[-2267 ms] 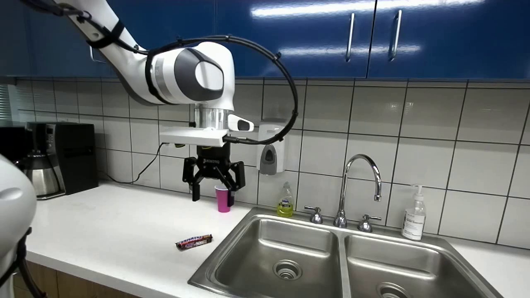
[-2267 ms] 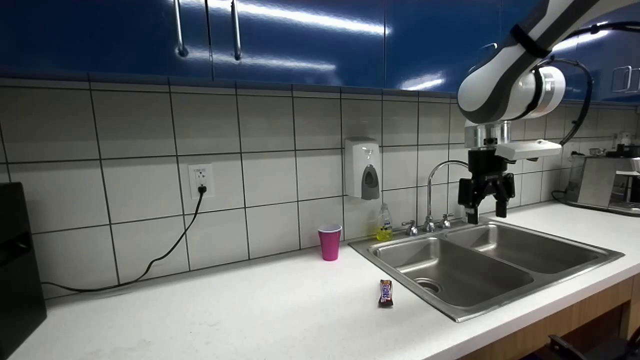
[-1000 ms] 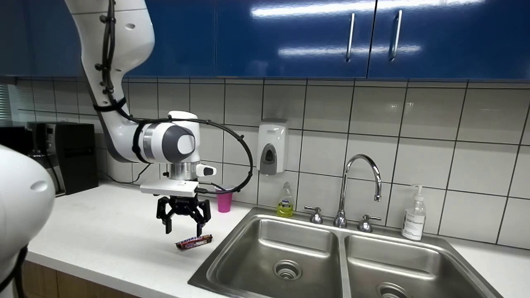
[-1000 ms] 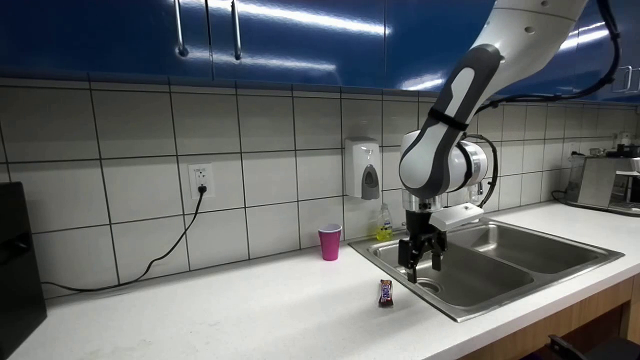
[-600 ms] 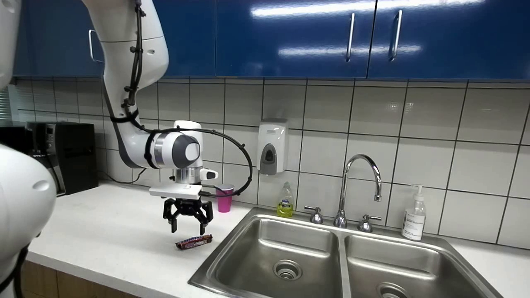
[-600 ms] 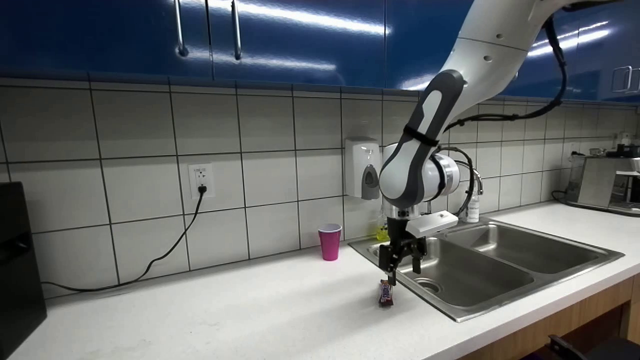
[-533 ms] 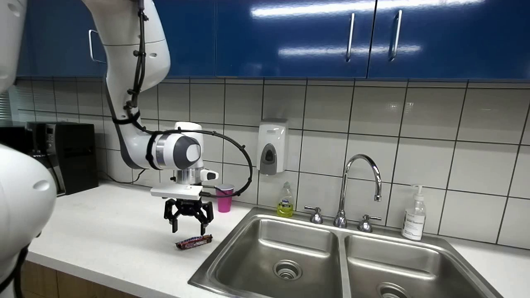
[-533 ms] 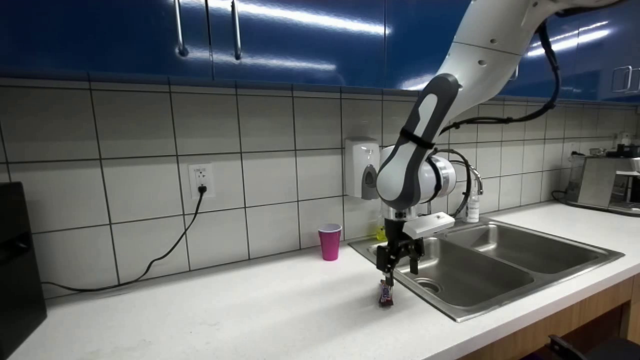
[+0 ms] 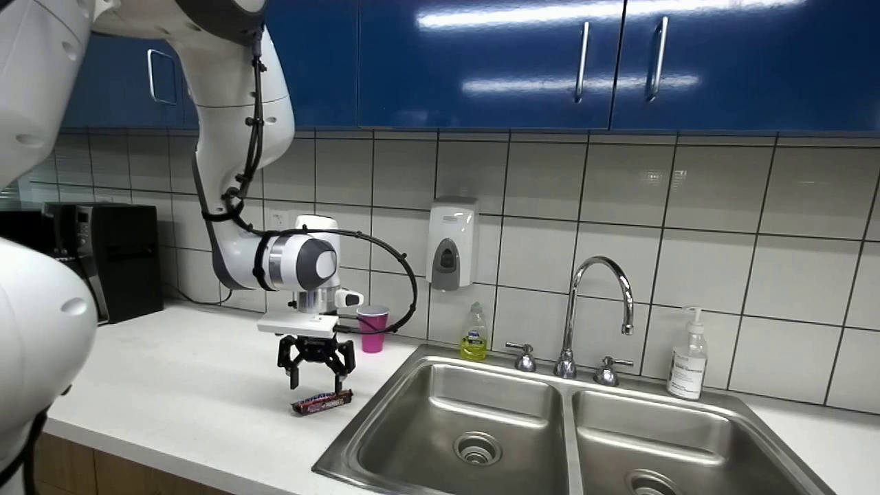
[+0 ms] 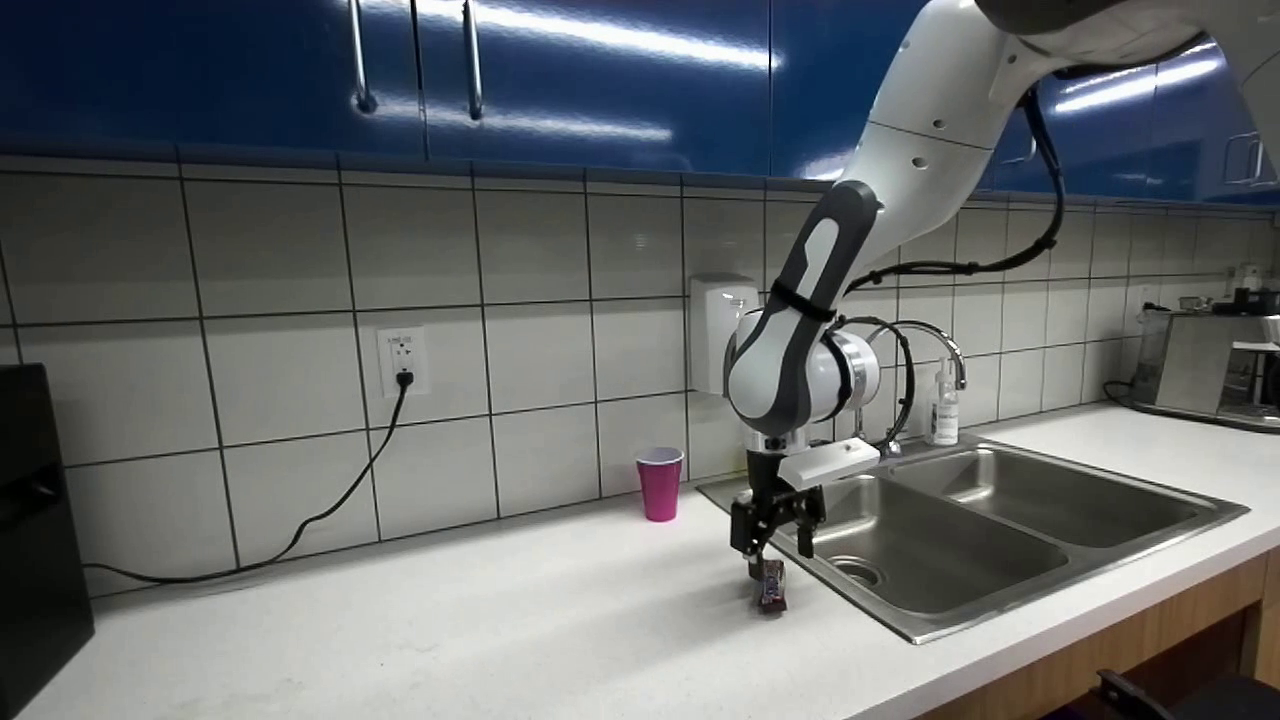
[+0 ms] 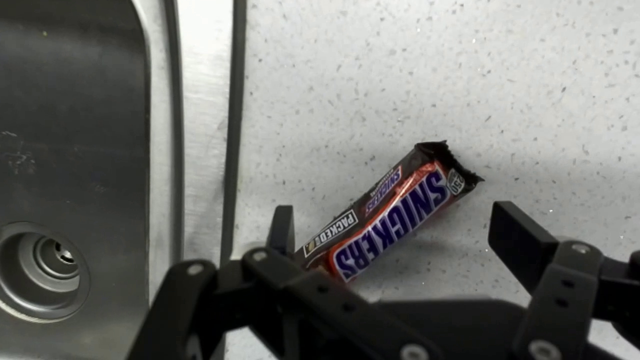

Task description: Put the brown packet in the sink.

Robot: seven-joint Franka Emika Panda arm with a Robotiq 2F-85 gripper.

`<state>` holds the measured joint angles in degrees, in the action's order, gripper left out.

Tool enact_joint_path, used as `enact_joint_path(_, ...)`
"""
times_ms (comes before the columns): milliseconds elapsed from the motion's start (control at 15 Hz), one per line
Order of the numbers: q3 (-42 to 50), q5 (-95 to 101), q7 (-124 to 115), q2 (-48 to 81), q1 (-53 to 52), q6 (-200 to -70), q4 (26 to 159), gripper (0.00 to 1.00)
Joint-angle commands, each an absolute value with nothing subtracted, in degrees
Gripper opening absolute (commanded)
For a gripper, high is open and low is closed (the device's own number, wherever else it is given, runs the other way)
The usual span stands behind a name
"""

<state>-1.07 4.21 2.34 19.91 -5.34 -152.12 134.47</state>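
Observation:
The brown packet, a Snickers wrapper, lies flat on the white counter left of the sink in an exterior view (image 9: 322,403). It also shows in the other exterior frame (image 10: 772,590) and in the wrist view (image 11: 385,215). My gripper (image 9: 316,386) is open and points down just above the packet; it also shows here (image 10: 780,562). In the wrist view the open fingers (image 11: 393,220) stand on either side of the packet, which lies diagonally between them. Its lower left end is hidden behind the left finger. The steel sink (image 9: 378,410) has two basins; its rim (image 11: 205,100) is beside the packet.
A pink cup (image 9: 373,330) stands behind the gripper near the wall. A dish soap bottle (image 9: 474,335), a curved chrome faucet (image 9: 570,309) and a pump bottle (image 9: 687,364) stand along the sink's back. A black coffee machine (image 9: 127,261) is at the far left.
My gripper has come down from high above the counter and moved over to just above the packet, its fingers staying open. The packet has not moved.

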Motion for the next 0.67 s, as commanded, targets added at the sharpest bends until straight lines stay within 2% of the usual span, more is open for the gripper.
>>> enact_joint_path(0, -1.5, 4.5, 2.1, 20.0, -4.8, -151.9, 134.4, 1.0)
enact_joint_path(600, -0.1, 4.4, -1.8, 19.3, -5.3, -152.7, 135.1, 1.0)
